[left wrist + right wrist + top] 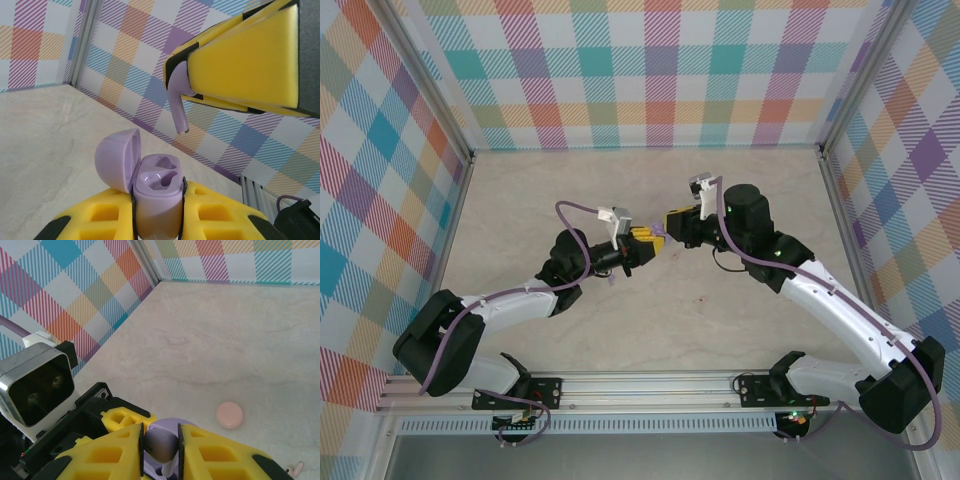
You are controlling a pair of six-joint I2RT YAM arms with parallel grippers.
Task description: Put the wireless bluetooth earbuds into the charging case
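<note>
Over the middle of the table (225, 340) the left gripper (158, 210) is clenched on the charging case (156, 192) — lid (116, 159) tipped open to the left. The right gripper (161, 432) pinches one earbud (178, 107) just above it — stem down, not touching. A pink disc (230, 415) lies apart.

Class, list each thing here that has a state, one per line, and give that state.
charging case: lid open, both wells empty.
earbud: gripped, stem free, clear of the case, not inserted.
left end effector: shut on the charging case.
right end effector: shut on the earbud.
pink disc: lying flat, untouched.
</note>
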